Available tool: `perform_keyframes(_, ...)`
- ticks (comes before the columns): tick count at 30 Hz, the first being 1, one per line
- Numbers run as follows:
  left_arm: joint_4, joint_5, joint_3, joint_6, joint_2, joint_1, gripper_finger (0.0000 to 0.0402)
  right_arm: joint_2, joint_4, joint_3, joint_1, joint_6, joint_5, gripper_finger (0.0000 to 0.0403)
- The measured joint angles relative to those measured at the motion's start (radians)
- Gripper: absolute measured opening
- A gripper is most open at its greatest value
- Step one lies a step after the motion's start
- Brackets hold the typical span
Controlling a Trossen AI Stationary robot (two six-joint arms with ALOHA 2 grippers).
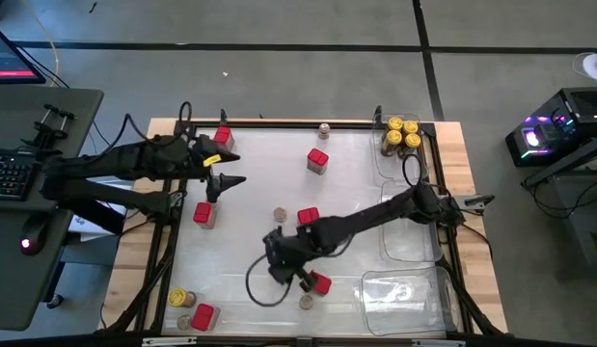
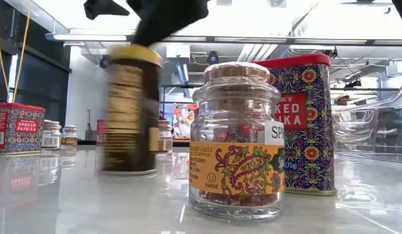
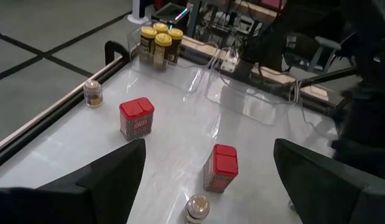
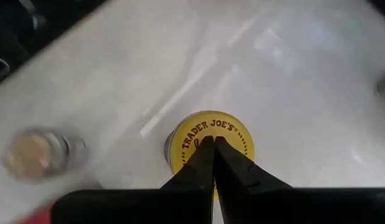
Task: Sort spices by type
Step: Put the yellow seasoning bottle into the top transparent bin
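Carried by closed right tool (image 4: pixel 213 144), yellow-lidded jar (image 4: pixel 209 144)

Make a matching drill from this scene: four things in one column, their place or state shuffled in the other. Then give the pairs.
Column one:
1. left gripper
2. right gripper
3. yellow-lid jar group
4. cork jar

Column two:
A. in the clear tray
B. shut, holding a yellow-lid jar
C. alone by the table edge
D. open, holding nothing

Pairs: 1-D, 2-B, 3-A, 4-C
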Motion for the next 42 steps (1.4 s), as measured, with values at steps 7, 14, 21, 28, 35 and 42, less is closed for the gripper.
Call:
perform_keyframes(7, 0.0, -0.006, 0.0, 0.0, -0.033, 0.0, 0.0341, -0.027, -0.24, -0.001, -0.068, 0.106, 0.019, 0.0)
perform_keyframes(14, 0.0, -0.009, 0.0, -0.118, -0.049, 0.002, 0.0341, -0.058, -0.455, -0.006, -0.079, 0.197, -0.039, 0.0)
perform_keyframes(21, -0.001, -0.043, 0.0, -0.056, -0.057, 0.024, 0.0341, -0.06, -0.636, -0.008, -0.072, 0.292, -0.089, 0.0)
perform_keyframes(28, -0.002, -0.058, 0.0, 0.025, -0.069, 0.047, 0.0341, -0.083, -0.685, -0.011, -0.112, 0.331, -0.07, 0.0)
perform_keyframes(35, -0.025, -0.059, 0.0, 0.081, -0.114, 0.048, 0.0341, -0.097, -0.743, -0.013, -0.248, 0.304, 0.035, 0.0)
perform_keyframes(42, -0.048, -0.088, 0.0, 0.086, -0.158, 0.048, 0.0341, -0.099, -0.739, -0.013, -0.438, 0.213, 0.119, 0.0)
